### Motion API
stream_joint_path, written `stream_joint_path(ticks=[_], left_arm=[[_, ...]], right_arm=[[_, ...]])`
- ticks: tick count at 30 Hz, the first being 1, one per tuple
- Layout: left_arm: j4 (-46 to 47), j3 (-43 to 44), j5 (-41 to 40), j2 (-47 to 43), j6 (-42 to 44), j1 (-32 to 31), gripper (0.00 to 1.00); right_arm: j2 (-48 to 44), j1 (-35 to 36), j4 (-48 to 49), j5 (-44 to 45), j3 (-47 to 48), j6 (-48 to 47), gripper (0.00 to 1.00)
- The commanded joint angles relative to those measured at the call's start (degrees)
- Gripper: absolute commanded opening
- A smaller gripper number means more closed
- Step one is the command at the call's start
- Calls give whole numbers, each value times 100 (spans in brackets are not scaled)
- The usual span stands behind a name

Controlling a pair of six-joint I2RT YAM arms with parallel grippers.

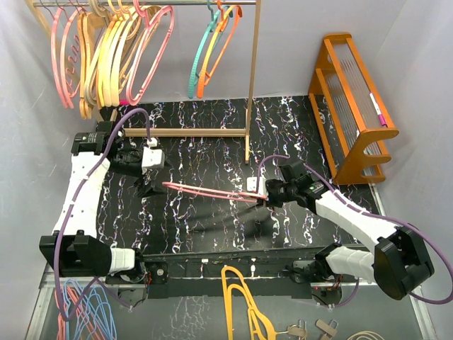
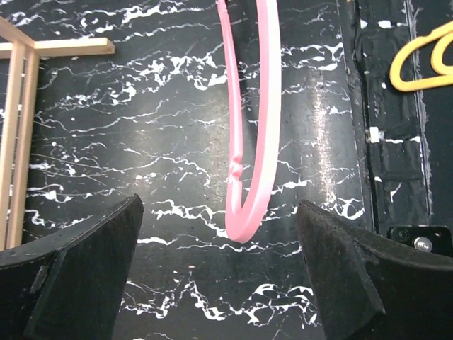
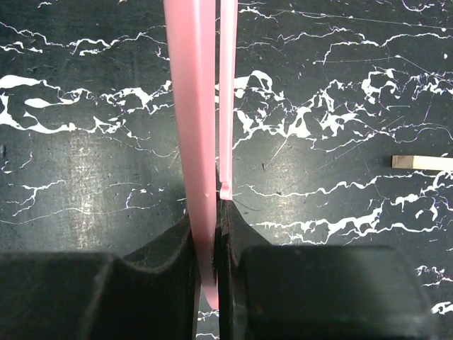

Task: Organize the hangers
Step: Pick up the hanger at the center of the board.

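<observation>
A pink hanger (image 1: 212, 191) is held sloping up to the left above the black marbled mat (image 1: 212, 234), seen edge-on. My right gripper (image 1: 263, 197) is shut on its right end; in the right wrist view the pink hanger (image 3: 192, 127) runs down between the closed pads, with the right gripper (image 3: 216, 283) clamping it. My left gripper (image 1: 148, 187) stands open at the hanger's left end. In the left wrist view the curved pink hanger tip (image 2: 255, 142) lies ahead of the left gripper (image 2: 219, 276), apart from both fingers. More hangers, pink (image 1: 67, 57), tan and yellow (image 1: 106, 64), teal (image 1: 202, 60) and orange (image 1: 216, 57), hang on the rail.
The wooden rack's post (image 1: 249, 92) and base bar (image 1: 191, 132) stand behind the arms. An orange wooden stand (image 1: 354, 106) is at the back right. A yellow hanger (image 1: 241, 297) lies past the mat's front edge, and a blue-and-pink bunch (image 1: 81, 312) off its left corner.
</observation>
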Motion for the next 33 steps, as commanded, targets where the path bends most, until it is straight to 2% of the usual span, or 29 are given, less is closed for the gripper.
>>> stream_joint_path(ticks=[1, 8, 14, 18, 21, 27, 33], left_arm=[[-157, -127, -133, 0, 421, -24, 86], [-154, -76, -309, 277, 531, -25, 75], [-141, -211, -359, 273, 638, -177, 59], [-145, -313, -509, 279, 735, -236, 56], [-125, -416, -602, 244, 829, -319, 59], [188, -541, -708, 196, 569, -524, 57], [410, -524, -689, 236, 270, -724, 42]], right_arm=[[69, -64, -150, -152, 209, -146, 8], [122, -100, -144, -175, 274, -166, 8], [193, -109, -91, -188, 309, -151, 8], [250, -117, -58, -228, 342, -146, 8], [297, -120, -28, -272, 364, -129, 8], [348, -123, 15, -290, 397, -91, 8], [401, -117, 27, -347, 426, -43, 8]])
